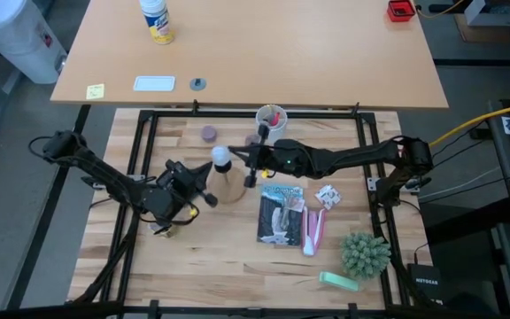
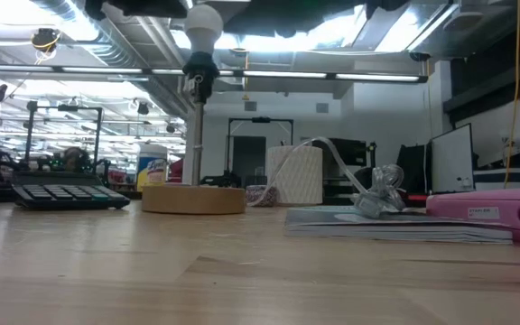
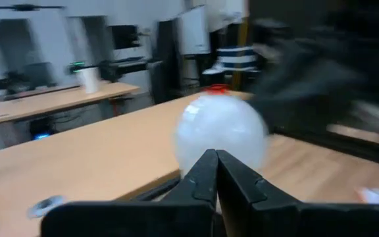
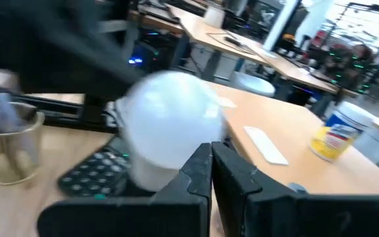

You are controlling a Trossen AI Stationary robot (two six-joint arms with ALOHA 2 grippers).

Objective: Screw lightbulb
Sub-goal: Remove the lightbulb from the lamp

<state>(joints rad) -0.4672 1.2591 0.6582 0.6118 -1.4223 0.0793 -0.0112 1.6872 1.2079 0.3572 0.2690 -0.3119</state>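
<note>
Between both closed, empty pincers, left (image 1: 209,197) and right (image 1: 251,166): the lightbulb (image 1: 222,157).

Only one text is readable: pale lettering that looks like "NETGEAR" on a black box (image 1: 427,285) on the floor past the tabletop's right near corner. Labels on the magazine (image 1: 281,213) and the wipes canister (image 1: 157,19) are too small to read.

The lightbulb (image 1: 222,157) sits atop the socket post (image 2: 198,117), on the wooden disc (image 2: 193,199), left of the booklet (image 1: 281,213).

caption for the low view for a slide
Lightbulb seated atop the black socket post on the wooden disc stand, magazine beside.
</note>
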